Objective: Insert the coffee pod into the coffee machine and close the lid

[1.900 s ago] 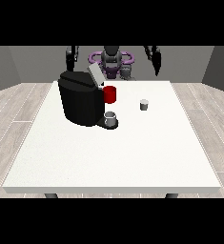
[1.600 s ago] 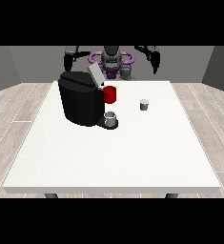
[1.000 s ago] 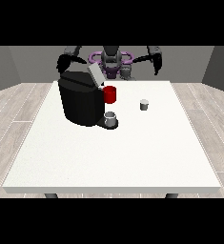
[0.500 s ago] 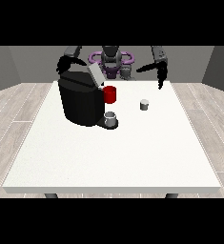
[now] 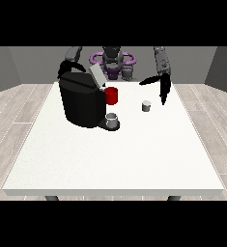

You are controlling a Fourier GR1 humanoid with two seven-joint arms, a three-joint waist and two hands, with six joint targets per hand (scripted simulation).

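The black coffee machine point(image 5: 81, 102) stands at the table's back left, with its grey lid point(image 5: 96, 76) tilted up and open. A red part point(image 5: 111, 95) sits on its front, and a grey cup point(image 5: 112, 119) stands on its base. The small grey coffee pod point(image 5: 146, 106) stands upright on the table to the machine's right. The hand at the view's right point(image 5: 163, 90) hangs just right of the pod and a little above it, fingers straight and pointing down, thumb spread towards the machine. It holds nothing. The hand at the view's left point(image 5: 64, 69) shows behind the machine's top left corner, partly hidden.
The white table point(image 5: 115, 159) stretches wide towards the camera in front of the machine. The robot's purple and grey torso point(image 5: 113, 61) stands behind the far edge. Grey wooden floor surrounds the table.
The hand at the view's right has come down and forward from beside the robot's shoulder to just beside the pod. The hand at the view's left has shifted towards the machine's back.
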